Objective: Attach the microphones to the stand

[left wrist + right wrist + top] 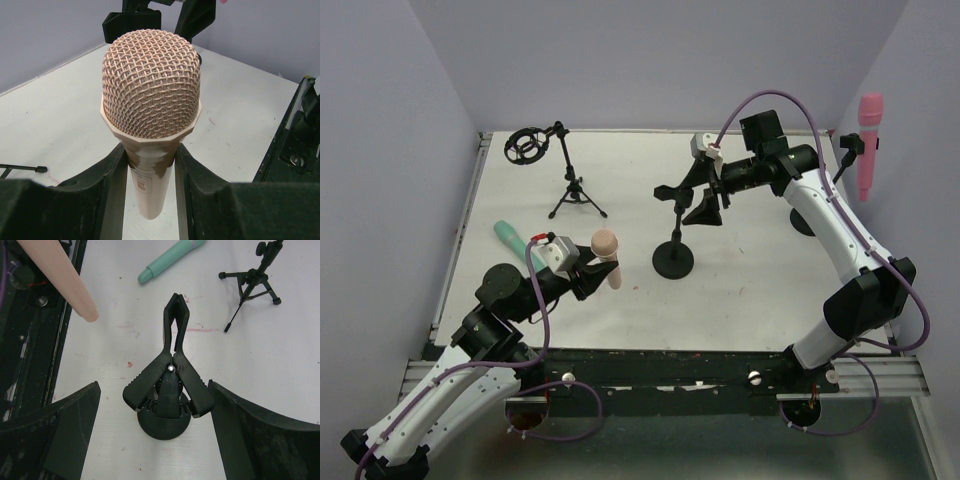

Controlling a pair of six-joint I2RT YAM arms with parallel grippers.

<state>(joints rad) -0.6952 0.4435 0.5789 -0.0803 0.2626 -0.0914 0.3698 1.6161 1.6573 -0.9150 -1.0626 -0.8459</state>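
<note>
Loading the peach microphone [606, 252] into the clip stand [172, 372] is, by my judgement, the step in hand. My left gripper [150, 170] is clamped on the microphone's shaft just below the mesh head. It carries the microphone clear of the table [750, 290], at 9 o'clock from the stand's round base.

In the top view the long axis runs 12 to 6 o'clock, head at the 12 end, tail at 6. How steeply it stands I cannot tell.

My right gripper [153, 385] has its fingers wide, one on each side of the clip's two handles, apparently not yet pressing them. The clip's jaws are closed and point to 12 o'clock in the right wrist view.

Next move, as I judge it:
1. Close the right fingers on the handles to spread the clip.
2. Bring the shaft between the jaws.
3. Release.

The pink microphone [869, 140] already hangs on a side stand [850, 148] at 3 o'clock. The teal microphone [510, 235] lies on the table at 9 o'clock.
</note>
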